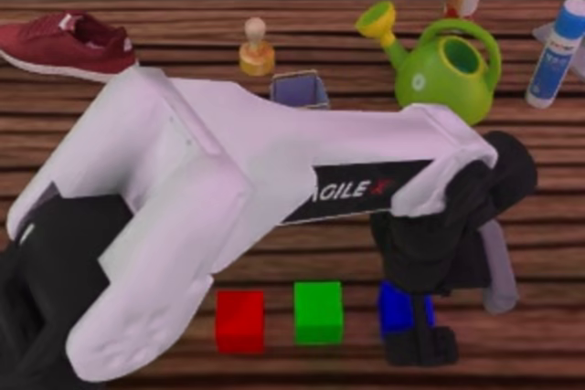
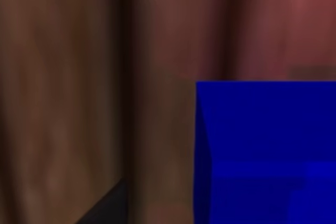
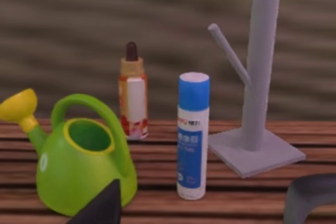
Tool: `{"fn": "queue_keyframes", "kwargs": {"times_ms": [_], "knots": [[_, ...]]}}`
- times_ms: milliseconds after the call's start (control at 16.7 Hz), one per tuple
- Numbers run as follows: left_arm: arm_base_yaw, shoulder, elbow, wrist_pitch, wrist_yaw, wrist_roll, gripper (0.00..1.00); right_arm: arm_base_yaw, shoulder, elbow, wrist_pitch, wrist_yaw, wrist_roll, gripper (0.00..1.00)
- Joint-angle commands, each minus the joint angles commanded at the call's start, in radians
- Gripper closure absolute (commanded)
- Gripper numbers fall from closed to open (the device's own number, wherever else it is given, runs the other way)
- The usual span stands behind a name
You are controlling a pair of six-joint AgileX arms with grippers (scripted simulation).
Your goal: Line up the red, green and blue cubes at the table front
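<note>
Along the table [image 1: 302, 367] front, the red cube [image 1: 239, 321] and green cube [image 1: 318, 311] sit evenly spaced. My left gripper [image 1: 419, 342] is down at the blue cube [image 1: 395, 306], third in the row. I cannot tell whether it is pinching the cube or spread.

Grained, grooved wooden planks form the matt tabletop [image 1: 512, 335]; the red cube [image 1: 239, 321], green cube [image 1: 318, 312] and blue cube [image 1: 395, 306] look smooth and plain-surfaced.
</note>
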Motion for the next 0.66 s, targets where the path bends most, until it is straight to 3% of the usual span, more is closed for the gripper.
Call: {"fn": "queue_keyframes", "kwargs": {"times_ms": [660], "knots": [[0.022,-0.071,0.163,-0.233,-0.001,-0.001,0.00,0.000,0.000,0.000,0.000,0.000,0.000,0.00]]}}
